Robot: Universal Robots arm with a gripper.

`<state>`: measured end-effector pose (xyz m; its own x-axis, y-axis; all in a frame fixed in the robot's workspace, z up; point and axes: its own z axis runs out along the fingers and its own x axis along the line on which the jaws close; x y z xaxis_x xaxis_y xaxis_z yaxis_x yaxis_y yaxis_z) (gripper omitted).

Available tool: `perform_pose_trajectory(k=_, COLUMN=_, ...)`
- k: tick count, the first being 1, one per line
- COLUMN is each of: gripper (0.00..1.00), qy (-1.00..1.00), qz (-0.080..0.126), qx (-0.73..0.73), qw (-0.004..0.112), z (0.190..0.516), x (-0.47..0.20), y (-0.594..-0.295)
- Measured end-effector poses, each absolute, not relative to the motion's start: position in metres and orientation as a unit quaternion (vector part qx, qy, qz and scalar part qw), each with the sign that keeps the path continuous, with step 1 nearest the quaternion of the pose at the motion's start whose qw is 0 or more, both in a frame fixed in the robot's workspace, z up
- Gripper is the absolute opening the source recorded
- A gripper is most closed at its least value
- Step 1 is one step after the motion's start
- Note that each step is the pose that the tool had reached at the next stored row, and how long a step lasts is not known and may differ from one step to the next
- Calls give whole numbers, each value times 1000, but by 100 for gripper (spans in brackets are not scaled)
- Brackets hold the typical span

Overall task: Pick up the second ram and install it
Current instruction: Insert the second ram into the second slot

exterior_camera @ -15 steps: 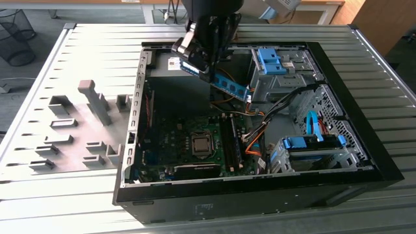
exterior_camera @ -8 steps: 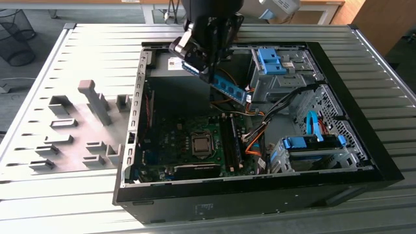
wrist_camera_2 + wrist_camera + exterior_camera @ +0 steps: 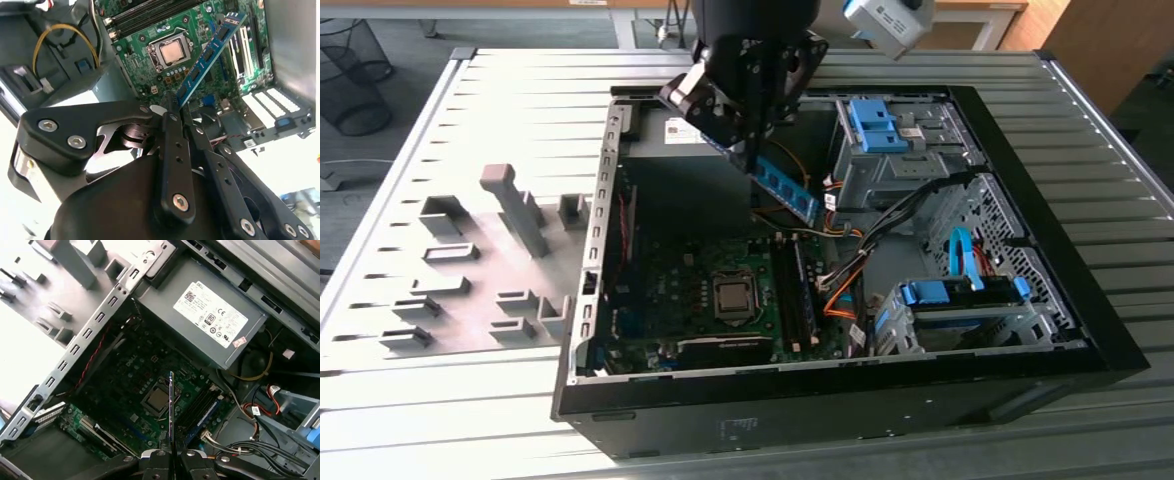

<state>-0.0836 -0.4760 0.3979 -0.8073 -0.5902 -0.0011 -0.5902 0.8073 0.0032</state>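
End effector (image 3: 761, 160) clenching second ram (image 3: 787, 188), hovering over open computer case (image 3: 1067, 330); stick's long axis slanting down toward black motherboard slots (image 3: 793, 290) at frame centre.

Second ram (image 3: 786, 187) above motherboard (image 3: 707, 290)

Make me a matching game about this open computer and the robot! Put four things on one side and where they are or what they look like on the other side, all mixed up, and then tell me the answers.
Things:
1. the ram stick
2. the gripper
3. the processor socket
4. the grey holder blocks

Descriptions:
A. standing on the table outside the computer case
B. square, sitting in the middle of the green motherboard
C. blue, held in the air above the motherboard
D. black, shut on the middle of the stick

Pairs: 1-C, 2-D, 3-B, 4-A
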Motion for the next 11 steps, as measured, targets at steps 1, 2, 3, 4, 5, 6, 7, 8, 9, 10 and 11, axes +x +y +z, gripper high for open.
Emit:
perform_pose_trajectory(k=1, gripper=14, qy=953, qz=2, qx=-302, qw=0, z=398, x=-84, y=-476)
perform_pose_trajectory(k=2, gripper=14, qy=956, qz=2, qx=-292, qw=0, z=397, x=-84, y=-476)
perform_pose_trajectory(k=3, gripper=14, qy=959, qz=2, qx=-283, qw=0, z=397, x=-84, y=-476)
perform_pose_trajectory(k=4, gripper=14, qy=961, qz=2, qx=-275, qw=0, z=397, x=-84, y=-476)
perform_pose_trajectory(k=5, gripper=14, qy=964, qz=2, qx=-266, qw=0, z=396, x=-84, y=-476)
perform_pose_trajectory(k=6, gripper=14, qy=966, qz=2, qx=-257, qw=0, z=396, x=-84, y=-476)
perform_pose_trajectory(k=7, gripper=14, qy=969, qz=2, qx=-249, qw=0, z=396, x=-84, y=-476)
perform_pose_trajectory(k=8, gripper=14, qy=971, qz=2, qx=-241, qw=0, z=396, x=-84, y=-476)
perform_pose_trajectory(k=9, gripper=14, qy=973, qz=2, qx=-233, qw=0, z=396, x=-84, y=-476)
perform_pose_trajectory(k=10, gripper=14, qy=975, qz=2, qx=-224, qw=0, z=395, x=-84, y=-476)
perform_pose_trajectory(k=11, gripper=14, qy=977, qz=2, qx=-215, qw=0, z=395, x=-84, y=-476)
